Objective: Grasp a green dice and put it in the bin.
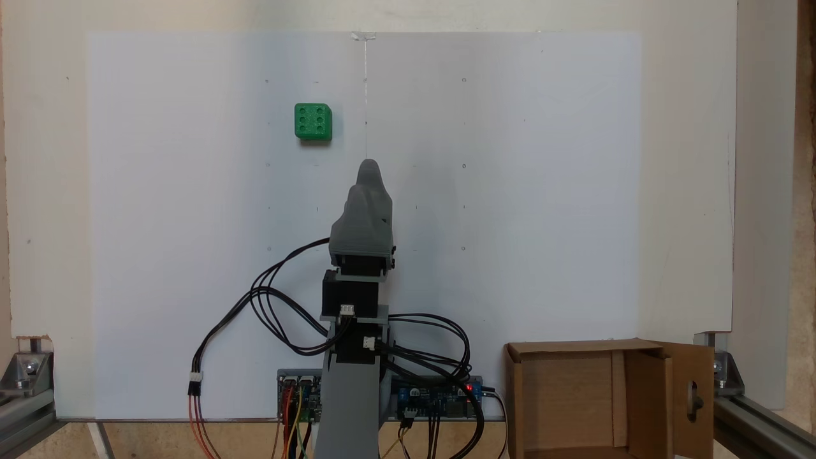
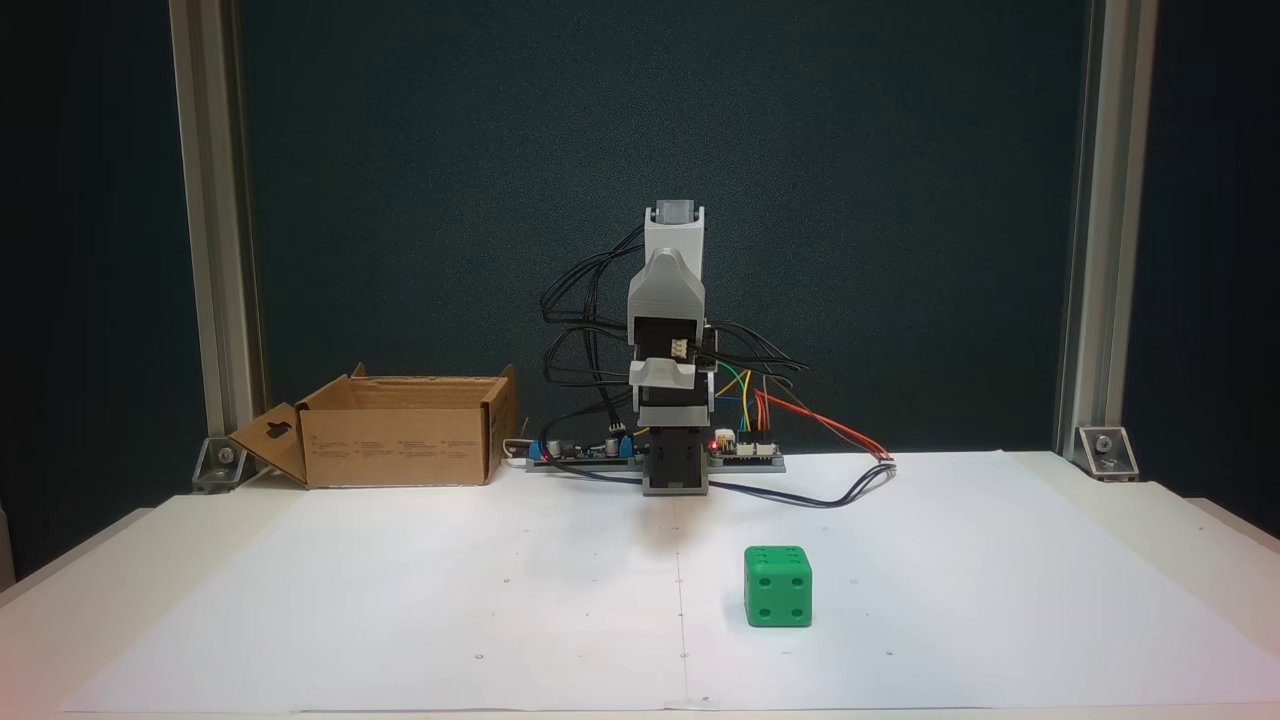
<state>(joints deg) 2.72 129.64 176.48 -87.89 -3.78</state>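
Observation:
The green dice (image 1: 313, 121) (image 2: 778, 587) sits alone on the white paper, its six-pip face up. My gripper (image 1: 368, 175) (image 2: 667, 290) hangs above the middle of the sheet in front of the arm's base, well apart from the dice. Its two grey jaws are partly open with nothing between them. The bin (image 1: 574, 349) (image 2: 400, 445) is an open brown cardboard box beside the arm's base, one flap with a keyhole cut-out folded outward. In both fixed views the dice lies on the opposite side of the arm from the bin.
Circuit boards (image 1: 440, 395) (image 2: 745, 452) and loose cables (image 1: 274, 306) (image 2: 830, 490) lie around the arm's base. Aluminium frame posts (image 2: 215, 230) (image 2: 1095, 230) stand at the table's back corners. White paper (image 1: 510, 191) covers the table top.

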